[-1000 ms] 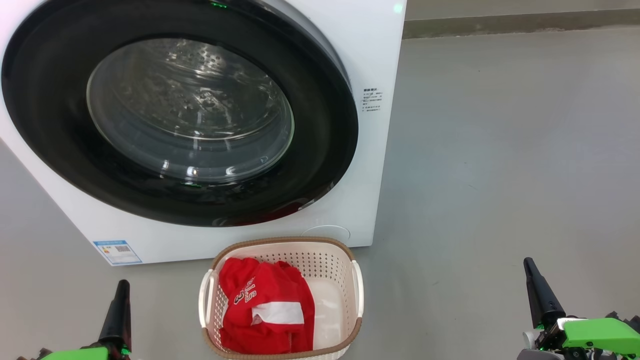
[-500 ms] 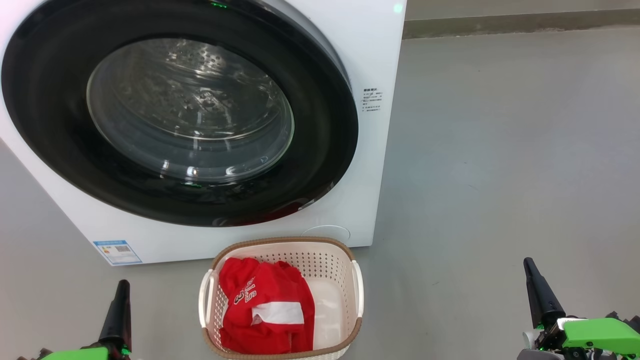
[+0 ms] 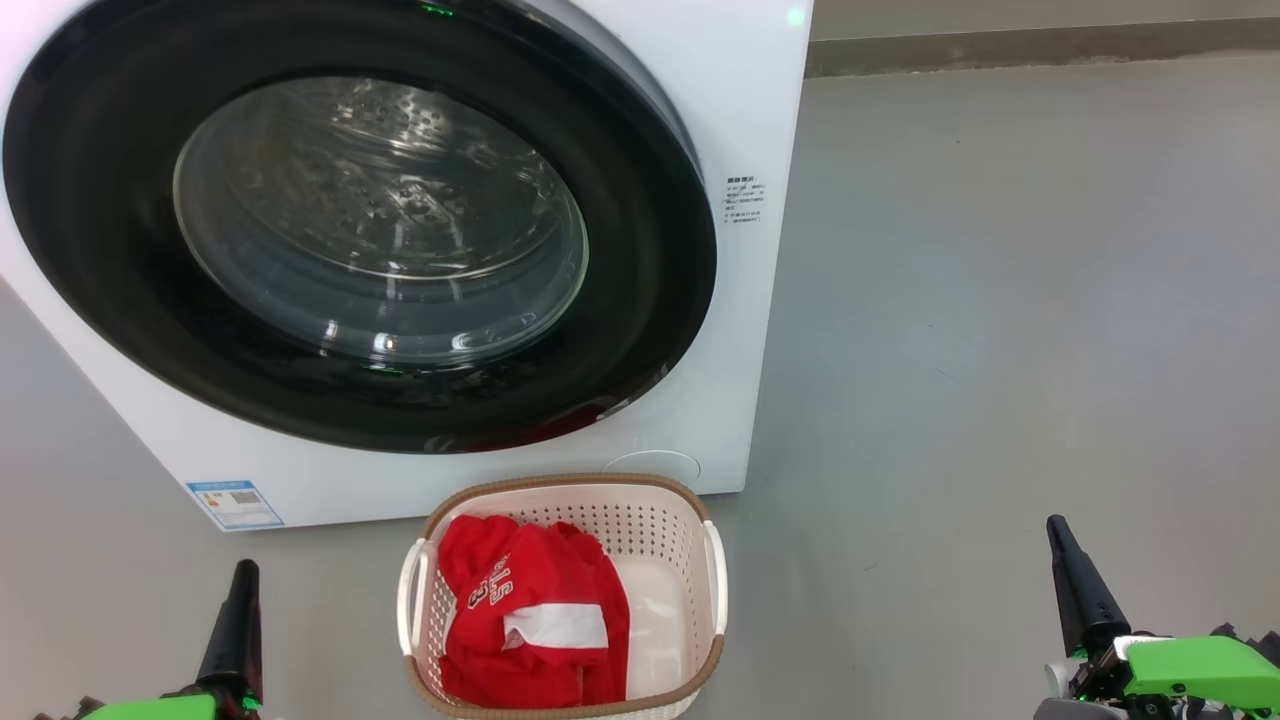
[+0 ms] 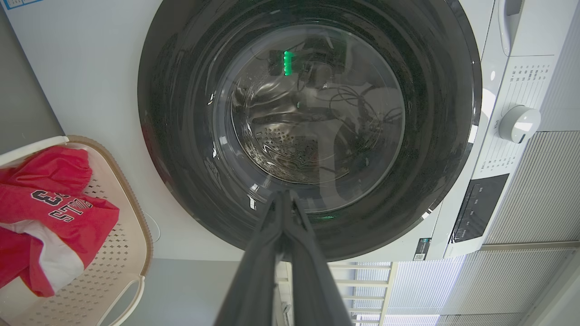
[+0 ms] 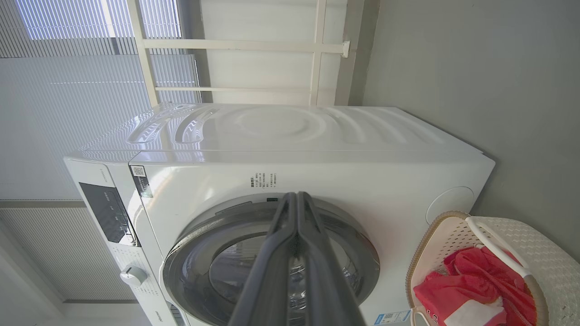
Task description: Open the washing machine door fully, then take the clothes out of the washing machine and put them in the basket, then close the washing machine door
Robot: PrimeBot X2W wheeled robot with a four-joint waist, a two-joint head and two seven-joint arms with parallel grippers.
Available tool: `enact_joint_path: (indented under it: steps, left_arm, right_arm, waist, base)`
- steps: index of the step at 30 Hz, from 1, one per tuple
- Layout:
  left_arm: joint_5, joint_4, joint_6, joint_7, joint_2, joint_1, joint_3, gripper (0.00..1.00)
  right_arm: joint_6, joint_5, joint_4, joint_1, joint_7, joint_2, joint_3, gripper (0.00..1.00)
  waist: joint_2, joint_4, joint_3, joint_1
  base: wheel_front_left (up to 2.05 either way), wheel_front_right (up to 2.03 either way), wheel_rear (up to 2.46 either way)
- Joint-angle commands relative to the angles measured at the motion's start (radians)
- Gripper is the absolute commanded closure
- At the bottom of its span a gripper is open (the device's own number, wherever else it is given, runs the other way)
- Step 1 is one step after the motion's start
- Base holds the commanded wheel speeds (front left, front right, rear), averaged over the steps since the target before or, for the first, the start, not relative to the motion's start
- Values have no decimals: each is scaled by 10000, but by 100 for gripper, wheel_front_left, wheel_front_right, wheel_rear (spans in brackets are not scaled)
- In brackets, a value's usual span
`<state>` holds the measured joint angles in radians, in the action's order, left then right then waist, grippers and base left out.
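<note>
The washing machine (image 3: pixel 760 120) stands ahead with its black-rimmed door (image 3: pixel 640 250) shut flat against the front. Through the glass only bare steel drum shows. The red clothes (image 3: pixel 535 610) with white lettering lie in the cream basket (image 3: pixel 715 580) on the floor right before the machine. My left gripper (image 3: pixel 243 572) sits shut and empty at the lower left, left of the basket. Far off at the lower right my right gripper (image 3: pixel 1055 525) is shut and empty too. In the wrist views the left fingers (image 4: pixel 283 197) and right fingers (image 5: pixel 297 197) are pressed together, pointing at the door (image 4: pixel 181 113) (image 5: pixel 358 253).
Grey floor (image 3: pixel 1000 300) stretches wide to the right of the machine. A blue energy sticker (image 3: pixel 233 503) marks the machine's lower left front. The control panel and dial (image 4: pixel 519 123) lie above the door. White blinds and a window frame (image 5: pixel 235 45) stand behind the machine.
</note>
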<state>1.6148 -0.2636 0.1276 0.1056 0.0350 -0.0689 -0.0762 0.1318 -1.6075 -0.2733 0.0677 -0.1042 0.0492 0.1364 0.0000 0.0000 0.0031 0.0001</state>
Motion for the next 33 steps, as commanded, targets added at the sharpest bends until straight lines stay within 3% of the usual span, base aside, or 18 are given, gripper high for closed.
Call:
enact_joint_path:
  steps: [1,33]
  left_arm:
    - [-44,185,31,59,175,-389,-354,100]
    - [-58,185,31,72,164,-391,-370,100]
  right_arm:
    - [-11,-16,286,401,-84,23,-233,100]
    - [-11,-9,286,402,-92,17,-224,100]
  waist:
    - [0,0,0,-1]
    - [0,0,0,-1]
  base:
    - [0,0,0]
    - [0,0,0]
